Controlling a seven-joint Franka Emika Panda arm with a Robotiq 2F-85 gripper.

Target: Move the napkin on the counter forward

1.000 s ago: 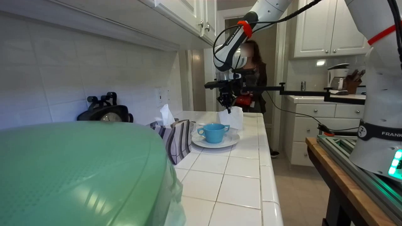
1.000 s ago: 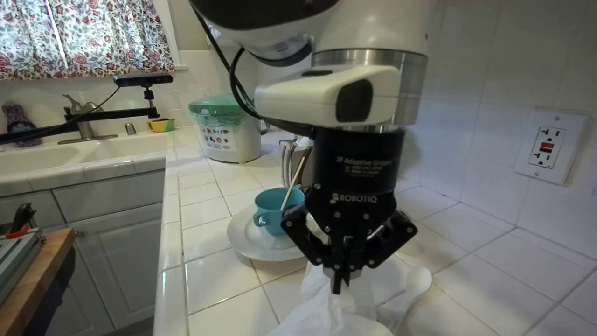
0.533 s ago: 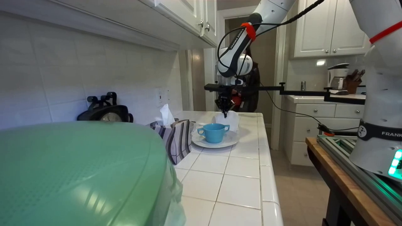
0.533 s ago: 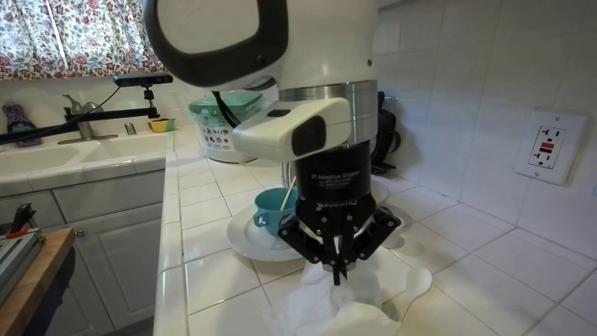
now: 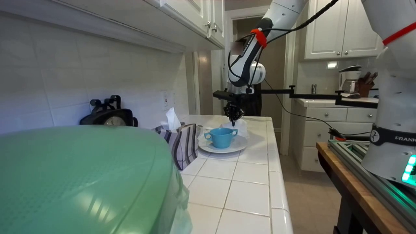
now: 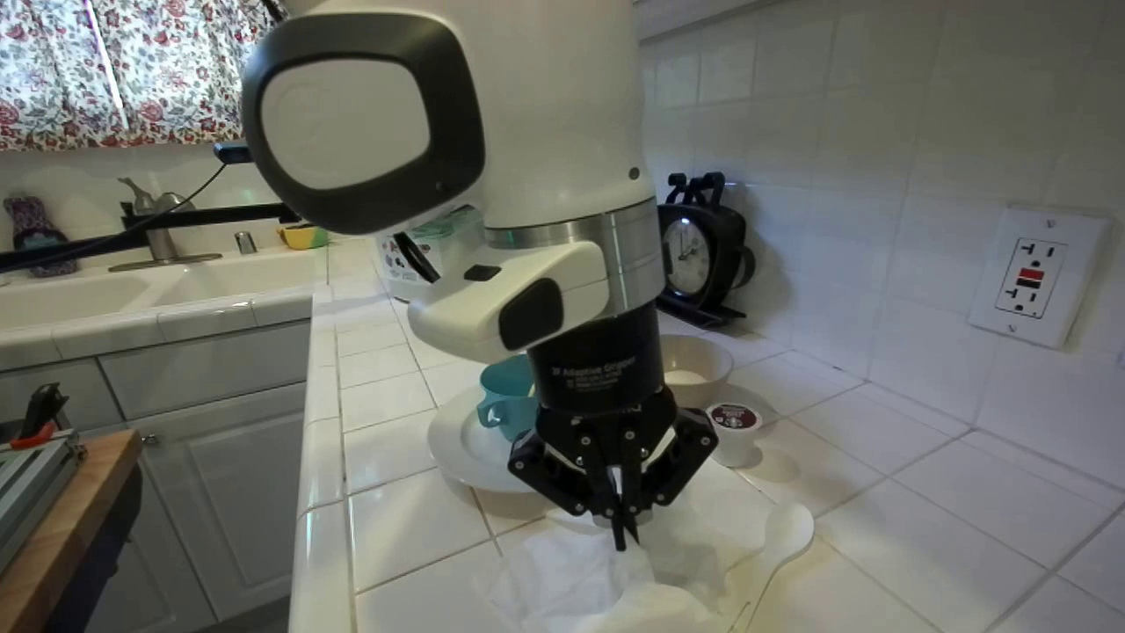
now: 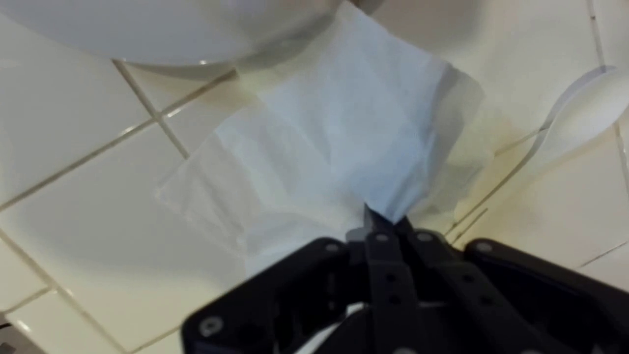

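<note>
The napkin is a thin white crumpled sheet (image 7: 314,147). It spreads over the white tiled counter (image 7: 98,162) in the wrist view, its top pinched between my gripper's fingertips. My gripper (image 7: 385,219) is shut on it. In an exterior view the gripper (image 6: 626,538) points down just above the counter (image 6: 413,545), with the napkin (image 6: 571,571) bunched below it. In an exterior view the gripper (image 5: 233,123) and the napkin (image 5: 241,127) are partly behind the blue cup (image 5: 221,138).
The cup stands on a white plate (image 6: 461,453) close to the napkin. A white spoon (image 6: 788,530), a small pod cup (image 6: 735,435), a bowl (image 6: 703,365) and a black clock (image 6: 690,255) stand nearby. A striped tissue holder (image 5: 185,146) and a green lid (image 5: 87,175) are along the wall.
My gripper has moved lower and towards the cup and plate, still pinching the napkin. The napkin hung upright before and now lies spread lower on the counter.
</note>
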